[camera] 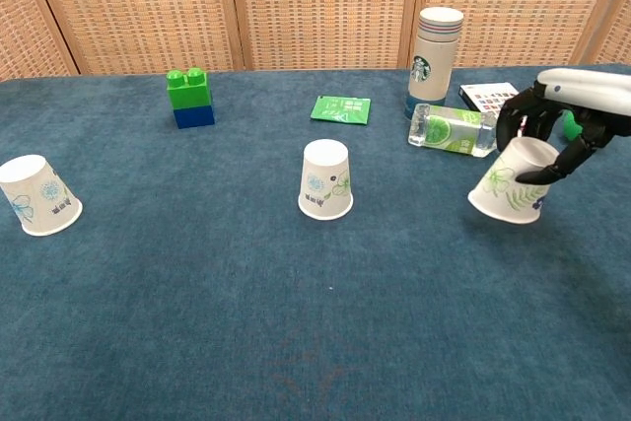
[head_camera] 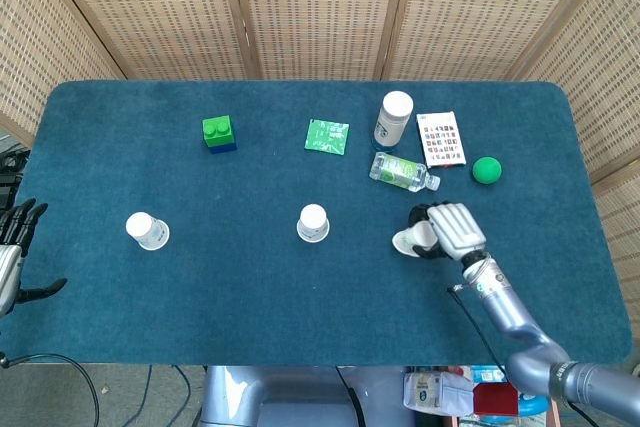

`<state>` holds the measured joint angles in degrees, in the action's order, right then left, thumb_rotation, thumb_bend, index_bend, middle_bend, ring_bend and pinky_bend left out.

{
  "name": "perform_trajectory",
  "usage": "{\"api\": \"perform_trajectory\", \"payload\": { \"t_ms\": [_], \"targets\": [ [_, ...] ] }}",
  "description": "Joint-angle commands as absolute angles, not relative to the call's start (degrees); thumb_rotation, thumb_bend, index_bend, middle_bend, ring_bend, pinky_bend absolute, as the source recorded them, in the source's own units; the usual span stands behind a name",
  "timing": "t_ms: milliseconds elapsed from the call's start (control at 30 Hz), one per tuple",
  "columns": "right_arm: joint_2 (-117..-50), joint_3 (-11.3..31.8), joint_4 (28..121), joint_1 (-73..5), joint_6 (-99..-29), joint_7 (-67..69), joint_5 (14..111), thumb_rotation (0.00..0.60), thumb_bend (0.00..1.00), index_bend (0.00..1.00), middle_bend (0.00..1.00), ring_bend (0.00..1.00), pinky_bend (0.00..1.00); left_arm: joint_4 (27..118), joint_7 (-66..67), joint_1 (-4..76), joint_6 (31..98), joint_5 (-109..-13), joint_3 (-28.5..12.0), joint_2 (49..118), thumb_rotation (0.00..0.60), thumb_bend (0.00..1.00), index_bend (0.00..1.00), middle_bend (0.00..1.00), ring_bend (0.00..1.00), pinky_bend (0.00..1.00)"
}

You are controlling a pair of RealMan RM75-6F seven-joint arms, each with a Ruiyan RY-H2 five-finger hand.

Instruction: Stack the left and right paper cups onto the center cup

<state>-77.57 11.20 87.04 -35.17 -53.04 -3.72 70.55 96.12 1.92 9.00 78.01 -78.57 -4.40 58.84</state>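
Three upturned paper cups are in view. The center cup [head_camera: 313,223] [camera: 326,179] stands upside down mid-table. The left cup [head_camera: 147,231] [camera: 37,195] stands at the left. My right hand [head_camera: 450,231] [camera: 552,135] grips the right cup [head_camera: 410,240] [camera: 510,191] near its base and holds it tilted, rim toward the center, lifted off the cloth. My left hand [head_camera: 12,257] hangs off the table's left edge, fingers apart, holding nothing.
Behind the held cup lie a clear water bottle [head_camera: 402,172] [camera: 453,131], a white tumbler [head_camera: 393,119] [camera: 436,62], a card pack [head_camera: 440,138] and a green ball [head_camera: 486,169]. A green block [head_camera: 218,133] [camera: 189,98] and green packet [head_camera: 327,135] [camera: 341,108] sit further back.
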Motion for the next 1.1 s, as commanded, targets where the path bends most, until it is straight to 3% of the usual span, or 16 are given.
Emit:
{"api": "perform_trajectory", "payload": {
  "t_ms": [33, 200, 367, 633, 1100],
  "targets": [
    [-73.55, 14.52, 96.91, -37.92, -54.51, -6.91, 72.94, 0.6, 0.43, 0.5, 0.56, 0.45, 0.41, 96.1, 1.85, 9.22, 77.55, -78.43, -4.38, 58.81, 0.6, 0.13, 0.0, 0.0, 0.0, 0.0],
    [-73.69, 18.9, 102.76, -43.17, -53.47, -15.69, 66.25, 0.6, 0.43, 0.5, 0.55, 0.45, 0.41, 96.04, 0.94, 9.25, 77.45, -78.38, -4.48, 58.46, 0.6, 0.13, 0.0, 0.0, 0.0, 0.0],
    [-77.5, 21.44, 102.87, -49.59, -52.2, -23.02, 56.47, 0.6, 0.43, 0.5, 0.55, 0.45, 0.41, 95.59, -0.96, 9.25, 77.06, -78.0, -4.68, 57.89, 0.6, 0.13, 0.0, 0.0, 0.0, 0.0],
    [-83.75, 20.76, 98.64, -55.92, -53.13, -29.41, 47.14, 0.6, 0.43, 0.5, 0.55, 0.44, 0.41, 94.62, -2.87, 9.51, 76.1, -77.77, -4.71, 57.51, 0.6, 0.13, 0.0, 0.0, 0.0, 0.0],
    [-90.35, 18.97, 91.52, -62.19, -55.93, -35.61, 42.71, 0.6, 0.43, 0.5, 0.55, 0.45, 0.41, 93.69, -4.6, 10.19, 74.17, -75.94, -5.29, 57.12, 0.6, 0.13, 0.0, 0.0, 0.0, 0.0]
  ]
}}
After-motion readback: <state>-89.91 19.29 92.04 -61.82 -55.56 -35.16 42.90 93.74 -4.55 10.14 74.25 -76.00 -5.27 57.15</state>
